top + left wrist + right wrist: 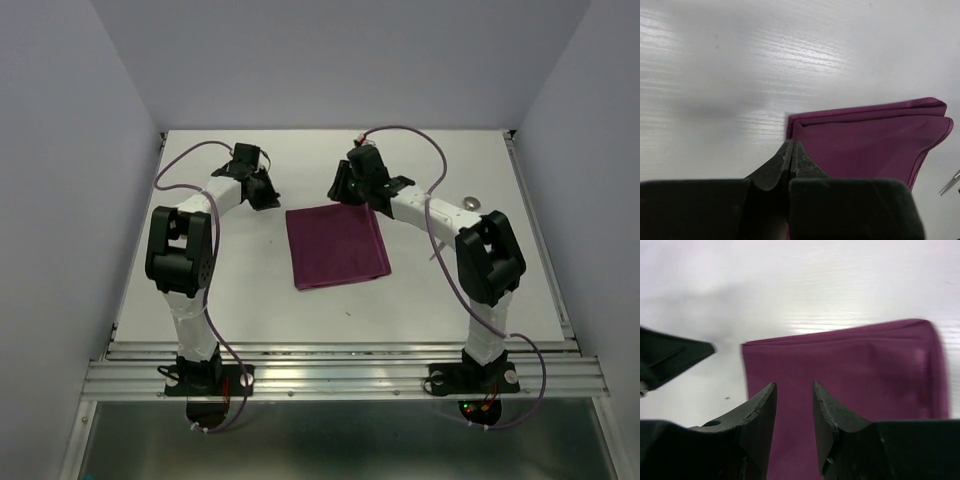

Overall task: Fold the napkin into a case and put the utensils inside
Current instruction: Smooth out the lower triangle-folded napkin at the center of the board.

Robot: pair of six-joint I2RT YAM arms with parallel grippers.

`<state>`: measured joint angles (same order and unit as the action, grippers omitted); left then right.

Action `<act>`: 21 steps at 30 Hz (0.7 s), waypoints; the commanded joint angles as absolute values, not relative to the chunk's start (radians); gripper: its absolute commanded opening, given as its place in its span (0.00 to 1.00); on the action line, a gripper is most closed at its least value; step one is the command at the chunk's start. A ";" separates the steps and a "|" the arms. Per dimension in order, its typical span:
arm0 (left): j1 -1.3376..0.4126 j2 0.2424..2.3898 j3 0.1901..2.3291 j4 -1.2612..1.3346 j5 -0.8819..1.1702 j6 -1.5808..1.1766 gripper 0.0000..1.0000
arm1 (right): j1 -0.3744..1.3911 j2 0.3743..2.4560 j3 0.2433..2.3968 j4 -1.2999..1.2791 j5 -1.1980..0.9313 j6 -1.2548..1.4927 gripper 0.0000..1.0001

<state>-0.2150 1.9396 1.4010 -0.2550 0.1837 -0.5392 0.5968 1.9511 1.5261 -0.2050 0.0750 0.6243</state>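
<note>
Folded plum-purple cloth napkin (337, 246) is lying flat at the centre of the white table (450, 300), with bare tabletop showing along all four edges. The left gripper (262, 190), fingers pressed together on nothing, is pointing at the far left corner; the right gripper (345, 186), jaws spread apart, is hanging over the far edge, where stacked fold layers are showing

Bright even light, blurry right wrist view
</note>
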 commanded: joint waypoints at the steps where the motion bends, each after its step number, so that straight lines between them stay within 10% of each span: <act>1: -0.216 1.894 1.385 -0.238 0.242 -0.525 0.04 | 0.514 1.921 1.424 -0.193 0.110 0.611 0.39; 21: -0.241 2.114 1.485 -0.288 0.187 -0.503 0.00 | 0.417 2.123 1.624 -0.308 0.086 0.497 0.08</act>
<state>-0.2398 2.0853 1.4624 -0.2481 0.2352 -0.5312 0.4248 2.0800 1.5558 -0.2836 0.0528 0.5213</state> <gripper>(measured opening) 0.044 0.088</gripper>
